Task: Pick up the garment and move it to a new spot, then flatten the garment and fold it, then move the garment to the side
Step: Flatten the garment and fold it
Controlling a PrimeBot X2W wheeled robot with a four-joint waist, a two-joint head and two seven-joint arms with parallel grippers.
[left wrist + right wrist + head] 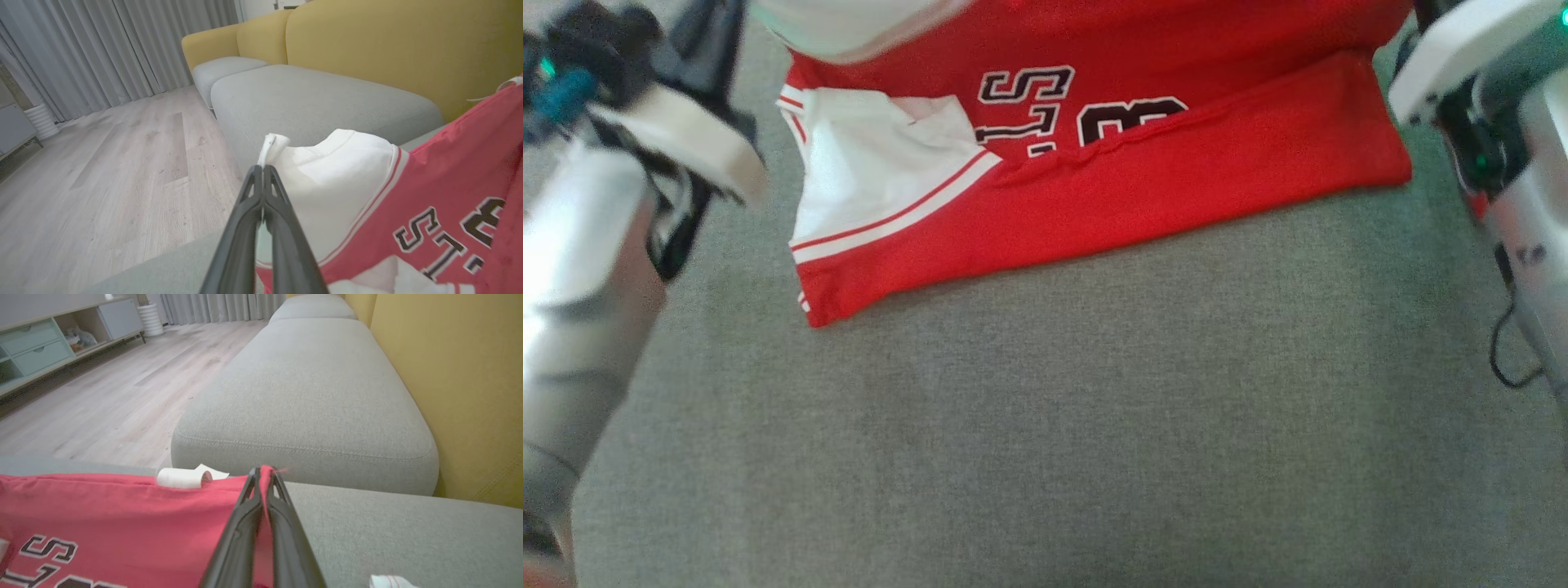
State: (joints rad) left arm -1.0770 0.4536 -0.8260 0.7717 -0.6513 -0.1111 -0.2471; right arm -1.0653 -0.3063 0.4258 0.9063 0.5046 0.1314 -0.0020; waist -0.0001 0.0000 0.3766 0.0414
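Holding: both grippers are clamped on the garment [1143,196], a red jersey with white sleeves and dark lettering.
Left gripper [263,173]: fingers pressed together on the edge of the white sleeve [335,171], centre of the left wrist view.
Right gripper [264,475]: pinched tight on a red corner of the cloth, centre of the right wrist view.
Garment's place: upper middle of the head view, its lower part lying doubled on the grey cushion [1045,408], its top running out of the frame.
Handling: probably light, soft and limp; it should sag and crease between the two grips, and thin cloth may slip from narrow fingertips.
Where to hold: hems, seams and cuffs look best, being thicker; grips set well apart would keep the cloth taut.
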